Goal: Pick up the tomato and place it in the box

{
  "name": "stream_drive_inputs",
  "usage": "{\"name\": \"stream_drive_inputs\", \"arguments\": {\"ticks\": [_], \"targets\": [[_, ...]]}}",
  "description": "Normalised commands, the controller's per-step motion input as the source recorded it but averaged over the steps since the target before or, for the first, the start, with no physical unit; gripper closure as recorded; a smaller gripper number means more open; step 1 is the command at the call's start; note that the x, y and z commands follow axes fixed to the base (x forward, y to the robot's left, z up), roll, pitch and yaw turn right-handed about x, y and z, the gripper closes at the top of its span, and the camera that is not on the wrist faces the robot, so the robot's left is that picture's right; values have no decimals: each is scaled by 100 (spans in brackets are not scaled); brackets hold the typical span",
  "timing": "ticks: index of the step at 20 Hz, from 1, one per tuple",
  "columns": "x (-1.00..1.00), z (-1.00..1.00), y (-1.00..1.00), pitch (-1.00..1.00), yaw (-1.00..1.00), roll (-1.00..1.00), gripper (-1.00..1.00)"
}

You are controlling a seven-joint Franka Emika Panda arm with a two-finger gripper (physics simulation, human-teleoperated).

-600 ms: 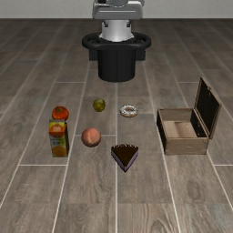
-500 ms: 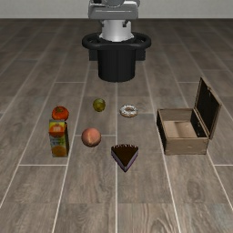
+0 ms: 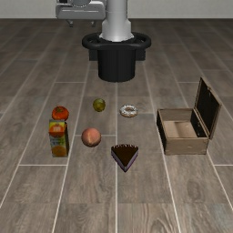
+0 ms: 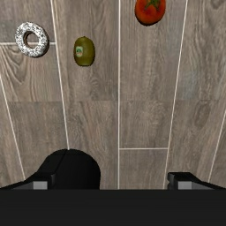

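The tomato (image 3: 60, 113), red with a green stem, lies on the wooden floor at the exterior view's left, just behind a juice carton (image 3: 58, 139). In the wrist view the tomato (image 4: 150, 9) lies far ahead of my fingers, beyond the kiwi (image 4: 84, 50). The wooden box (image 3: 185, 130) stands open at the exterior view's right, its lid tilted back. My gripper (image 3: 77, 12) hangs high beside the arm, far above the floor. In the wrist view the gripper (image 4: 110, 184) is open, fingertips wide apart with nothing between them.
A kiwi (image 3: 98, 105), a donut (image 3: 129, 111), a peach (image 3: 90, 136) and a chocolate cake slice (image 3: 125, 156) lie between tomato and box. The black robot base (image 3: 116, 53) stands behind them; the base (image 4: 71, 169) shows near my fingers. The donut (image 4: 33, 38) lies beside the kiwi.
My hand has swung from above the base toward the exterior view's left. The objects on the floor have not moved.
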Motion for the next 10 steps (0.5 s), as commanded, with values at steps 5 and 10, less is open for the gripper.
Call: {"name": "stream_drive_inputs", "arguments": {"ticks": [5,10], "targets": [[0,0,-100,0,0,0,-100],[100,0,0,0,0,0,-100]]}}
